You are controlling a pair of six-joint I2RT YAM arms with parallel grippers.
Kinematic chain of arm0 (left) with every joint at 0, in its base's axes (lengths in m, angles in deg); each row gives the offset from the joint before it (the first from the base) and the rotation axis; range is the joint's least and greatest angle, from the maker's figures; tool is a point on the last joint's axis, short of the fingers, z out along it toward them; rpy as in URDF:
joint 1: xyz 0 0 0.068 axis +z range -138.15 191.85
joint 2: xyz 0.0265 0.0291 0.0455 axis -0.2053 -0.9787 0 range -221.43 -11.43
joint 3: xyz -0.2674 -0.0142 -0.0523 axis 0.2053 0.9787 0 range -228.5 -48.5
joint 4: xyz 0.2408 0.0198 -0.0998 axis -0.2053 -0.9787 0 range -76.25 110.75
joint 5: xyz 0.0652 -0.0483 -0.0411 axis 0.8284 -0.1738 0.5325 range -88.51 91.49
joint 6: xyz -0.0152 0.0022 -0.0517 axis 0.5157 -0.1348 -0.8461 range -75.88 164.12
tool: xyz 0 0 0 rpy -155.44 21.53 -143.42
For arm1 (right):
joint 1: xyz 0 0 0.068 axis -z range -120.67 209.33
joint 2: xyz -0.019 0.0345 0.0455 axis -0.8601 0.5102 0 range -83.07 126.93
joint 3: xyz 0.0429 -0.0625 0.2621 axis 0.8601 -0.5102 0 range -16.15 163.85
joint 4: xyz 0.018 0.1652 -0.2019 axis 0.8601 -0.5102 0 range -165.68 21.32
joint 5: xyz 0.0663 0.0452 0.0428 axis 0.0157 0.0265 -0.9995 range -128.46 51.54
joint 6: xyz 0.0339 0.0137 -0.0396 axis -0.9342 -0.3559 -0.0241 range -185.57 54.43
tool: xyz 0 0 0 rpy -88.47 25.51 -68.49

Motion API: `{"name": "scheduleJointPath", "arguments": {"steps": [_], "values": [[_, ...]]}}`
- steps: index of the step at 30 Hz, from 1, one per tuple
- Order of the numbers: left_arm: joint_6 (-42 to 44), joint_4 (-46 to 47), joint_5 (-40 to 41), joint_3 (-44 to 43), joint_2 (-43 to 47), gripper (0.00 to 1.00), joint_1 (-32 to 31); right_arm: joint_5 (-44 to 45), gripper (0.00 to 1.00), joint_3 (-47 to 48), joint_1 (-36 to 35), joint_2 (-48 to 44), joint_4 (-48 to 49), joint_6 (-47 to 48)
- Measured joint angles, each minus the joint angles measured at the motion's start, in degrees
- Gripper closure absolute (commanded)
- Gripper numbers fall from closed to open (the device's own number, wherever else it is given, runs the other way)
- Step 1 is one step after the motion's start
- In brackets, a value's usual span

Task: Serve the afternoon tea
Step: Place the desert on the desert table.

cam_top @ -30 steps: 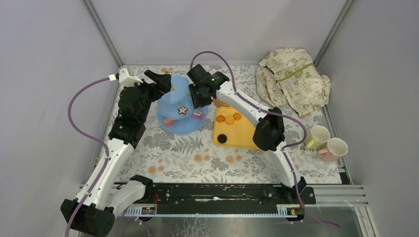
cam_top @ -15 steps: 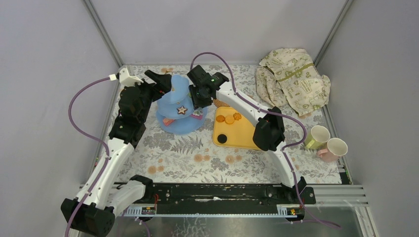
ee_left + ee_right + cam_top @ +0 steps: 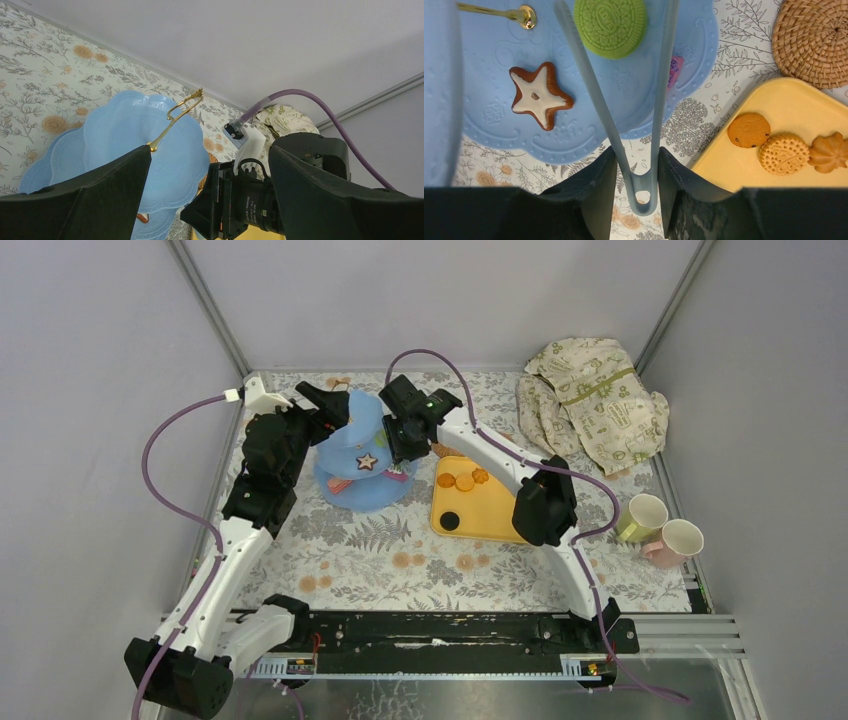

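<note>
The light-blue three-tier stand [image 3: 352,468] stands left of the yellow tray [image 3: 487,508]. My right gripper [image 3: 403,436] hovers over the stand's right side, shut on pale blue tongs [image 3: 659,100]. The tongs' arms straddle a green biscuit [image 3: 610,21] lying on a tier. A star biscuit [image 3: 540,96] lies on the same tier [image 3: 494,120]. My left gripper [image 3: 322,403] is open beside the stand's top, its fingers [image 3: 80,200] wide apart with nothing between them. The stand's gold handle [image 3: 177,116] rises above the top tier [image 3: 130,130]. A woven coaster [image 3: 814,42] lies behind the tray. Two cups [image 3: 643,515] [image 3: 679,541] stand at the far right.
The yellow tray [image 3: 774,115] carries three brown biscuits [image 3: 783,153] and a black round piece [image 3: 450,521]. A crumpled cream cloth [image 3: 595,405] lies at the back right. Grey walls close in the table on three sides.
The right gripper with the tongs has edged slightly to the front over the stand. The left gripper has stayed open and almost still.
</note>
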Motion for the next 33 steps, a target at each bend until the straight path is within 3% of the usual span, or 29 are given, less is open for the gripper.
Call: {"name": "scheduleJointPath", "arguments": {"steps": [12,21,33], "values": [[0.0,0.1,0.0,-1.9,-1.0,0.06,0.0,-1.1,0.67,-14.4,0.0,-9.9,8.1,0.0],[2.7,0.1,-0.2,-3.9,-3.7,0.06,0.0,-1.0,0.70,-19.3,0.0,-16.8,12.4,0.2],[8.2,0.1,-2.4,-4.8,-9.3,0.07,0.0,-0.2,0.72,-38.2,0.0,-29.7,16.7,0.1]]}}
